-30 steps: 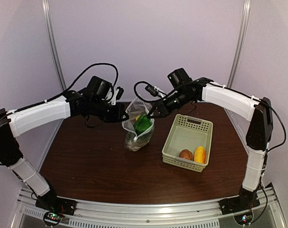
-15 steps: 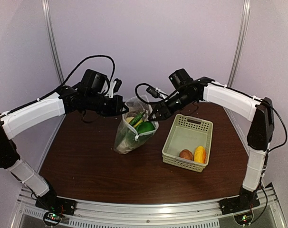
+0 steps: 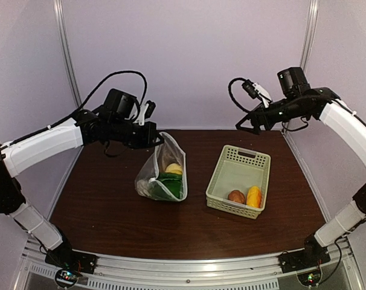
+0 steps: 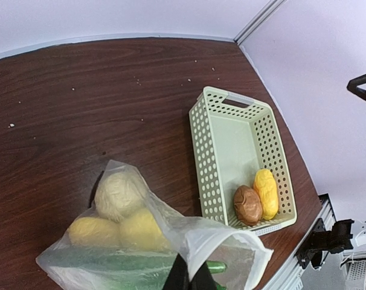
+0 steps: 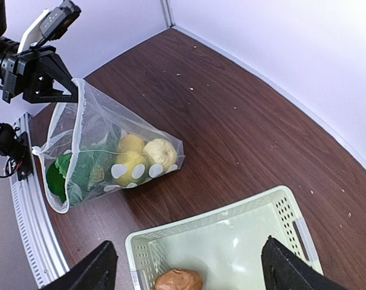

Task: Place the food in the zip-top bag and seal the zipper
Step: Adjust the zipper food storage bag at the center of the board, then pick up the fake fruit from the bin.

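1. Overhead, the zip-top bag (image 3: 162, 178) lies slumped near the middle of the table (image 3: 104, 205). Its top edge at 12 o'clock is lifted by the left gripper (image 3: 157, 140), whose jaws are pinched tight on the plastic. The basket (image 3: 218, 176) stands at 3 o'clock from the bag, apart from it, with a strip of bare wood between them. The right gripper (image 3: 246, 124) hangs high in the air toward 12 o'clock of the basket, jaws spread and holding nothing. Bare wood also runs at 6 and 9 o'clock of the bag.

2. From the left wrist, two lemons (image 4: 119, 194) and a cream-coloured round piece bunch at the bag's far end, and the cucumber (image 4: 128, 263) lies nearer the fingers. At 2 o'clock sits the basket, with the brown round piece (image 4: 248, 204) and the orange-yellow piece (image 4: 267, 192) touching in its near corner.

3. From the right wrist, the wide-set fingers (image 5: 86, 272) frame the basket at 6 o'clock. The bag lies at 9 o'clock, with the leafy vegetable (image 5: 65, 175) near its mouth. The table's far edge meets the wall from 12 to 3 o'clock.
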`<act>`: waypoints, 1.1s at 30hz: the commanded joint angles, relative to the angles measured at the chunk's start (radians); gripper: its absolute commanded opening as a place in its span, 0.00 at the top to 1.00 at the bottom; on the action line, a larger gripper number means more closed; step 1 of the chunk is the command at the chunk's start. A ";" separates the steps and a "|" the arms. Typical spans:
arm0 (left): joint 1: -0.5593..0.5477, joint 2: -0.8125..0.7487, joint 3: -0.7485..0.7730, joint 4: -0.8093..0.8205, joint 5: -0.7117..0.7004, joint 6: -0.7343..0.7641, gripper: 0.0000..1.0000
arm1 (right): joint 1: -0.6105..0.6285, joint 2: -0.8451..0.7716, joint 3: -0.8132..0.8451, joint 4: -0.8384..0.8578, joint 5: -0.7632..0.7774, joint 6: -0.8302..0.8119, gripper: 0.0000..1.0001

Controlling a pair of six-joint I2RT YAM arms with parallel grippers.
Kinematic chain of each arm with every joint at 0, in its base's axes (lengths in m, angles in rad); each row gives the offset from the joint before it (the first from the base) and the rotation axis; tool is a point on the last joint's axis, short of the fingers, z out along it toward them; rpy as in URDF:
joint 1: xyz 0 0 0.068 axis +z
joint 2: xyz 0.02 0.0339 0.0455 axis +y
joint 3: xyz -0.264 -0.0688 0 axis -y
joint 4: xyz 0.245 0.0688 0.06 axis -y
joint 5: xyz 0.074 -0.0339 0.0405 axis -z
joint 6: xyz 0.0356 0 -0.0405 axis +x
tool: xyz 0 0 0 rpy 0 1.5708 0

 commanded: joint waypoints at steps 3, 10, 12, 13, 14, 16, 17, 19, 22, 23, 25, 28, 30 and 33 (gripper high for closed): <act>0.000 -0.024 -0.026 0.068 0.002 0.025 1.00 | -0.089 -0.150 -0.204 0.077 0.207 -0.009 0.01; 0.000 0.007 -0.011 0.054 0.007 0.044 1.00 | -0.097 -0.168 -0.471 0.058 0.171 -0.327 0.19; 0.000 0.013 -0.003 0.048 0.003 0.048 1.00 | -0.093 -0.144 -0.484 0.025 0.185 -0.366 0.25; 0.000 0.016 0.004 0.040 0.000 0.050 1.00 | -0.094 -0.137 -0.492 0.012 0.186 -0.381 0.26; 0.000 0.020 0.008 0.037 -0.002 0.050 1.00 | -0.090 -0.133 -0.500 0.003 0.183 -0.392 0.27; 0.000 0.029 0.011 0.034 -0.001 0.051 1.00 | -0.084 -0.125 -0.520 0.000 0.185 -0.403 0.27; 0.000 0.035 0.011 0.034 0.003 0.049 1.00 | -0.077 -0.120 -0.530 0.001 0.186 -0.410 0.27; 0.000 0.045 0.011 0.034 0.011 0.047 1.00 | -0.062 -0.107 -0.545 0.002 0.187 -0.422 0.27; 0.000 0.054 0.011 0.032 0.018 0.044 1.00 | -0.042 -0.079 -0.569 0.031 0.194 -0.433 0.26; 0.000 0.056 0.011 0.031 0.018 0.042 1.00 | -0.035 -0.067 -0.572 0.045 0.196 -0.431 0.26; 0.000 0.056 0.014 0.028 0.020 0.041 1.00 | -0.020 -0.039 -0.573 0.071 0.195 -0.416 0.24; 0.000 0.055 0.017 0.021 0.020 0.041 1.00 | 0.002 0.006 -0.573 0.109 0.200 -0.395 0.19; 0.000 0.051 0.016 0.015 0.017 0.042 1.00 | 0.021 0.035 -0.568 0.116 0.198 -0.390 0.17; 0.000 0.047 0.010 0.006 0.010 0.043 1.00 | 0.050 0.077 -0.559 0.115 0.191 -0.391 0.14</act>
